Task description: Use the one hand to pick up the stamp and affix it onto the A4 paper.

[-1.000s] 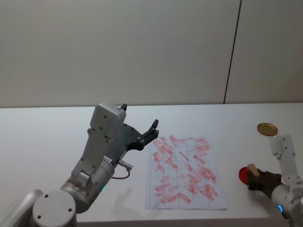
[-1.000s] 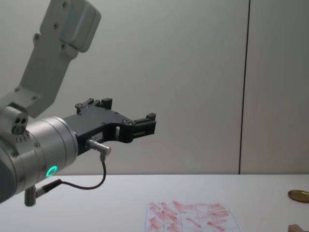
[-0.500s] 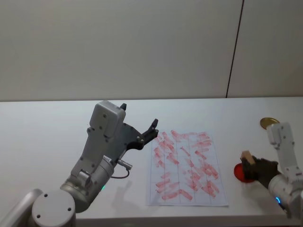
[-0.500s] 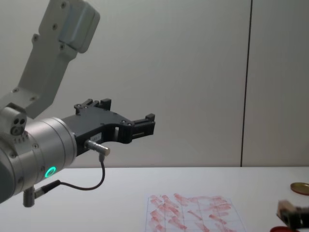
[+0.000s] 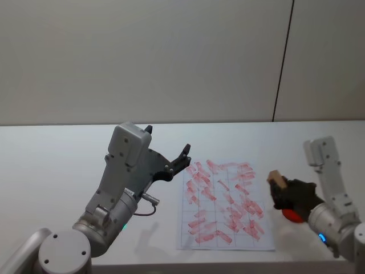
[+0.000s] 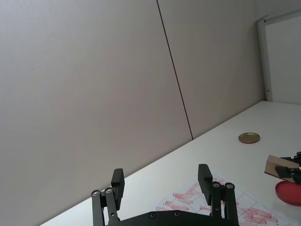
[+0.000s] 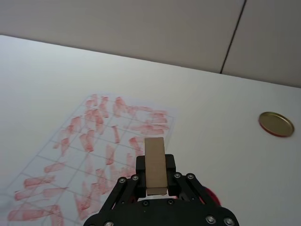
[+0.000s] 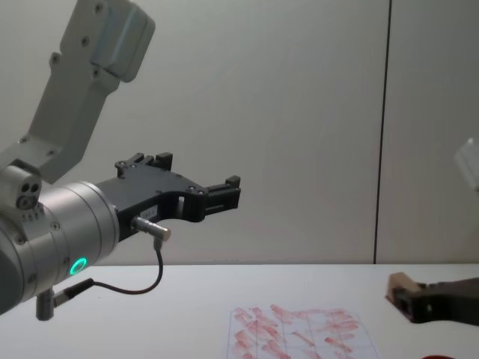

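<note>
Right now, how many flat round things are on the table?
2. A golden-brown disc lies far right, beyond the A4 paper; a red pad sits nearer, partly hidden by the right pincer holding the stamp. The left pincer hovers open, left of the paper.

You have soft, even light from overhead; the white table (image 5: 45, 171) looks bright, and a faint shadow (image 5: 150, 235) lies beneath the left arm (image 5: 122, 182).
</note>
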